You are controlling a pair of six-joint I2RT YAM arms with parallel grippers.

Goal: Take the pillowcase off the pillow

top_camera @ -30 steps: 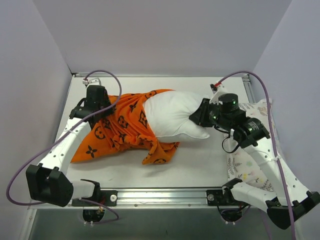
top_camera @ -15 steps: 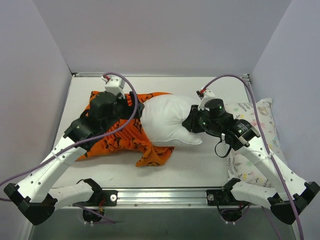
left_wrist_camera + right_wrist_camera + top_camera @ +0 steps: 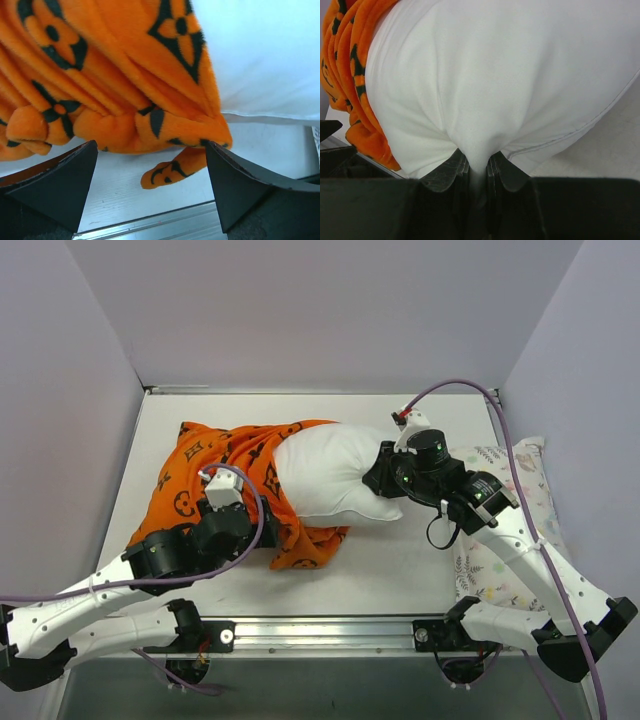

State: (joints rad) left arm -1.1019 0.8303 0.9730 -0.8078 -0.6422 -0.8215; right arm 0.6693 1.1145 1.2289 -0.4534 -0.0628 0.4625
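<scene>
The orange pillowcase (image 3: 215, 465) with black motifs is bunched over the left part of the white pillow (image 3: 325, 475), whose right part lies bare. My right gripper (image 3: 380, 478) is shut on a pinch of the pillow's right end; the right wrist view shows the white fabric (image 3: 495, 75) squeezed between the jaws at the gripper (image 3: 476, 157), with the pillowcase (image 3: 350, 60) at the left. My left gripper (image 3: 258, 528) is open at the near edge of the pillowcase. In the left wrist view the gripper (image 3: 151, 145) spans the bunched orange hem (image 3: 115, 75) without closing on it, and the pillow (image 3: 260, 50) is at the upper right.
A pastel animal-print pillow (image 3: 520, 500) lies along the right edge under my right arm. The metal front rail (image 3: 330, 625) runs along the near side and shows just below the hem in the left wrist view (image 3: 150, 222). Grey walls enclose the table (image 3: 400, 560).
My left arm has swung from the far left of the pillowcase round to its near edge. The pillowcase now lies spread at the back left. The right gripper and pillow shifted slightly left.
</scene>
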